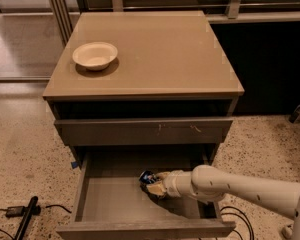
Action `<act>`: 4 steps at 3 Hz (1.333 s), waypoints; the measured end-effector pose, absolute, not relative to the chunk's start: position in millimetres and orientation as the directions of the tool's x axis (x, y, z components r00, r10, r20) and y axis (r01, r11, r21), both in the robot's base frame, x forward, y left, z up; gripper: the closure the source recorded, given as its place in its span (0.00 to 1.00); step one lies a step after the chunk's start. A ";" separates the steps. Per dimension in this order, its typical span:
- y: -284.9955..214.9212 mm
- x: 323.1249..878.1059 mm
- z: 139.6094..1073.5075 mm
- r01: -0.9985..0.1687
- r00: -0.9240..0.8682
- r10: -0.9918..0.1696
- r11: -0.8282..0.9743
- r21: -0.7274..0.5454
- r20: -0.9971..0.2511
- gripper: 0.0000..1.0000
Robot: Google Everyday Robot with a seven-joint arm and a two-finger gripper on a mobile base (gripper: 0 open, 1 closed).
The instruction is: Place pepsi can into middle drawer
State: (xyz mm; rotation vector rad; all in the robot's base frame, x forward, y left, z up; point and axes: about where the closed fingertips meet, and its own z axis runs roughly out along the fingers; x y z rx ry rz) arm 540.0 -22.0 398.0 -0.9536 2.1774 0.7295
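The middle drawer (pixel 110 204) is pulled open below the cabinet, showing a plain grey floor and side walls. My gripper (pixel 154 185) reaches in from the right, inside the drawer, and is shut on the pepsi can (pixel 147 177). The can is small and dark blue and peeks out at the gripper's left end, low over the drawer floor near its middle. Whether the can touches the floor I cannot tell. My white arm (pixel 240 186) crosses over the drawer's right wall.
A cream bowl (pixel 94 55) sits on the tan cabinet top (pixel 160 54) at the left. A closed grey drawer front with pale scuffs (pixel 142 130) is above the open drawer. Black cables and a dark object (pixel 22 216) lie on the speckled floor at left.
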 end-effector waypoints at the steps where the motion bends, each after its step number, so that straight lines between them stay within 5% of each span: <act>1: -16.2 545.4 381.3 -0.778 -0.529 -0.412 0.584 0.231 -0.742 1.00; 2: -15.4 546.0 382.6 -0.778 -0.529 -0.410 0.584 0.232 -0.743 0.90; 4: -15.4 546.0 382.6 -0.778 -0.529 -0.410 0.584 0.232 -0.743 0.43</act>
